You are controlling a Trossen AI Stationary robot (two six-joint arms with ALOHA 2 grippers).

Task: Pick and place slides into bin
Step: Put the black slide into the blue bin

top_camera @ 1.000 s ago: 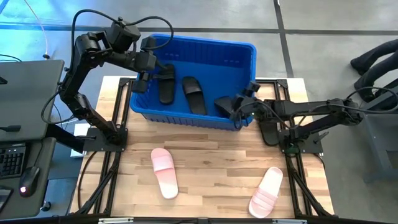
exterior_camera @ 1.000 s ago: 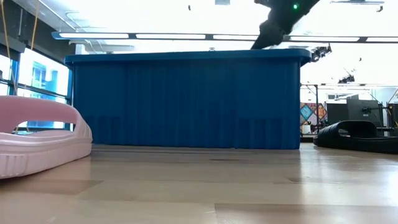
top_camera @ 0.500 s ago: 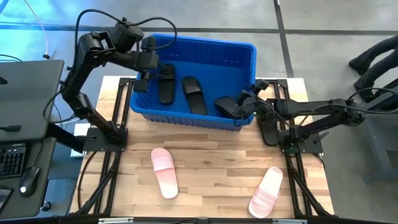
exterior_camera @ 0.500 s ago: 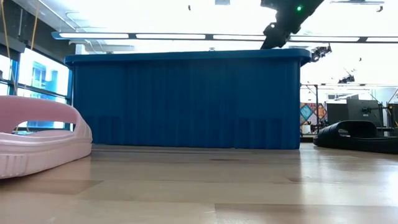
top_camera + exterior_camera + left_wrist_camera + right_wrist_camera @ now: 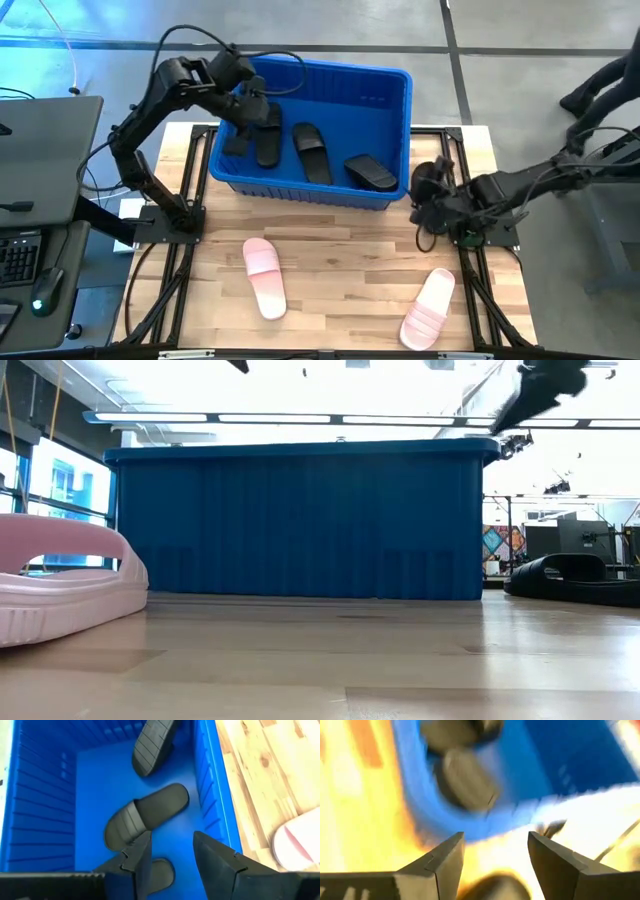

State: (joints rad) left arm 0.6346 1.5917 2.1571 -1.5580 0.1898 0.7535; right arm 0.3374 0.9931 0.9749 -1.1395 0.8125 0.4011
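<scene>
Three black slides point(image 5: 312, 152) are seen lying inside the blue bin point(image 5: 392, 85) at the far side of the table. A fourth black slide point(image 5: 432, 205) is left on the table just right of the bin, and two pink slides point(image 5: 264, 277) are parked well apart at the near edge. The left gripper point(image 5: 248, 103) is hung over the bin's left end, fingers parted, nothing held. The right gripper point(image 5: 428, 195) is positioned above that fourth slide, fingers spread wide and empty.
</scene>
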